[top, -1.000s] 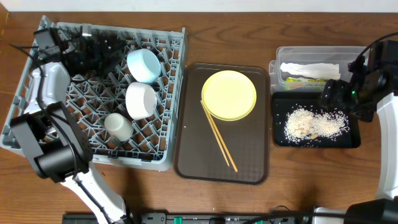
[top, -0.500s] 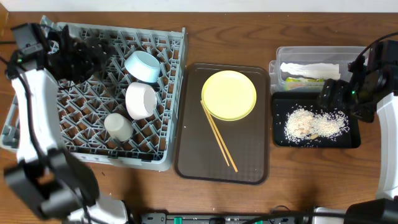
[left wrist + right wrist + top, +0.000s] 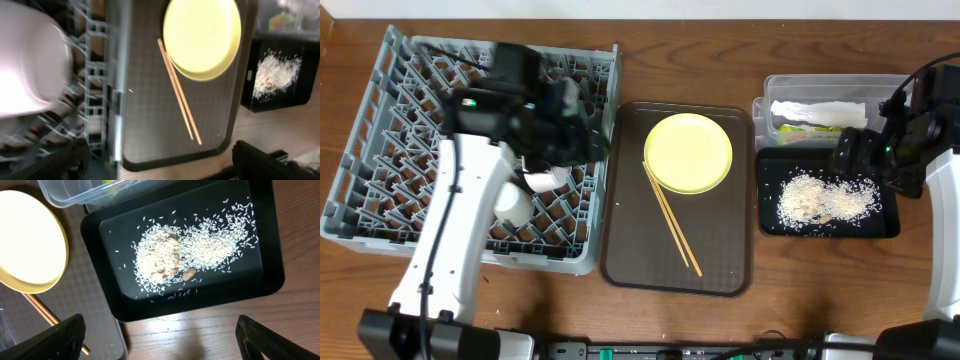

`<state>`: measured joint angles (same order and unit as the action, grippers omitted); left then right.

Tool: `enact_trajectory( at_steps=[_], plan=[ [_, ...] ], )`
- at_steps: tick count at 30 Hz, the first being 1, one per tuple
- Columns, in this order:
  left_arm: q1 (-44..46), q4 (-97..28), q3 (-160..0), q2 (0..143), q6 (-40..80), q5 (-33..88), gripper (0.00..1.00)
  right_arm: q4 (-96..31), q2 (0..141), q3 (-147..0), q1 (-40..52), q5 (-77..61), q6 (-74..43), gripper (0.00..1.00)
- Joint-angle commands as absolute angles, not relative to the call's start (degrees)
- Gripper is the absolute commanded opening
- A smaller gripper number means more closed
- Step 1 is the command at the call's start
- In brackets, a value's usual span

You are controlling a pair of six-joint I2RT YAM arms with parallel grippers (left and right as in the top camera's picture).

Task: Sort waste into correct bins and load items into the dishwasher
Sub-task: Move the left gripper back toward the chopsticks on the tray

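The grey dish rack [image 3: 380, 150] holds a white bowl [image 3: 542, 180] and a cream cup [image 3: 512, 205]; the blue bowl is hidden under my left arm. My left gripper [image 3: 585, 140] is open and empty over the rack's right side, and its fingers [image 3: 160, 165] frame the brown tray's near edge. The yellow plate [image 3: 688, 152] [image 3: 202, 37] and two chopsticks [image 3: 670, 218] [image 3: 180, 102] lie on the brown tray. Rice crumbs [image 3: 825, 197] [image 3: 192, 250] fill the black tray [image 3: 270, 287]. The clear tub [image 3: 770, 88] holds the napkin [image 3: 818, 108] and wrapper [image 3: 800, 125]. My right gripper [image 3: 852, 150] [image 3: 160, 340] is open above the black tray.
The dark brown serving tray [image 3: 720, 260] sits between the rack and the bins. The white bowl shows blurred at the left of the left wrist view [image 3: 25, 65]. Bare wooden table runs along the front edge [image 3: 800, 290].
My left arm has swung from the rack's far left corner across to its right side, covering the blue bowl. The right arm has not moved.
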<state>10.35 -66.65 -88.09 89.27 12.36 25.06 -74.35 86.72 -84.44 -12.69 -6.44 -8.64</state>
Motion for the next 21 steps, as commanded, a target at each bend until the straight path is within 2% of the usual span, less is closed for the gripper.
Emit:
enact_trajectory(
  at_steps=[1, 5, 11, 16, 21],
  plan=[
    [15.86, -65.25, -83.42, 89.91, 23.09, 16.93, 0.93, -74.5, 85.71, -85.45, -13.1, -6.5, -8.97, 0.94],
    [22.98, -59.44, -76.44, 89.93, 32.16, 11.86, 0.93, -74.61, 85.71, -85.45, -13.1, -6.5, -8.97, 0.93],
    [33.06, -47.48, -66.65, 90.43, 38.48, 6.13, 0.93, -74.67, 85.71, -85.45, -13.1, -6.52, -8.97, 0.93],
    [37.69, -43.62, -63.75, 92.71, 41.71, -0.75, 0.93, -74.78, 85.71, -85.45, -13.1, -6.76, -8.97, 0.93],
    [39.05, -39.66, -63.75, 97.45, 41.69, -1.74, 0.93, -74.76, 85.71, -85.45, -13.1, -7.57, -8.95, 0.93]
  ],
)
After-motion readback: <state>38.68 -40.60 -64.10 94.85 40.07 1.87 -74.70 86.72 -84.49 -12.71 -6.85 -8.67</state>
